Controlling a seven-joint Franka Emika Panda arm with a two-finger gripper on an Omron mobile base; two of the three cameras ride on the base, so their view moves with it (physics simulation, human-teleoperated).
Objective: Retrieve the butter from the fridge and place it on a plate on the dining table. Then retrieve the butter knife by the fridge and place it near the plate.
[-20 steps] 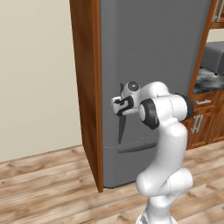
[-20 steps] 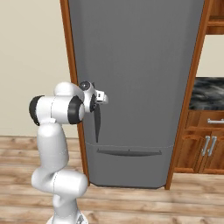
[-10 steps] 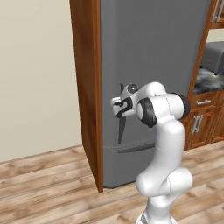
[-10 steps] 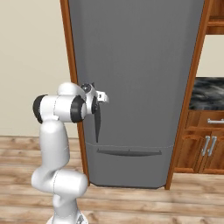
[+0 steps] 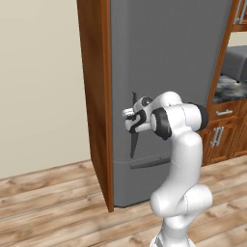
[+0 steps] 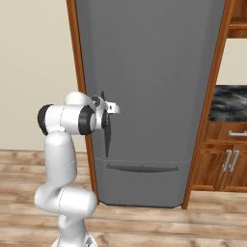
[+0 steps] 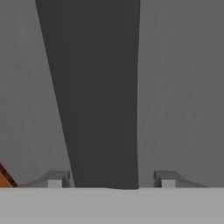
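A white robot arm reaches its end effector (image 5: 129,119) to the fridge (image 6: 154,72), its doors closed. In the hand view one dark curved handle (image 7: 98,96) runs between the two fingertips (image 7: 56,178), which stand spread on either side, the left one just beside it, the right one apart. One horizontal handle (image 6: 142,168) sits lower on the fridge front.
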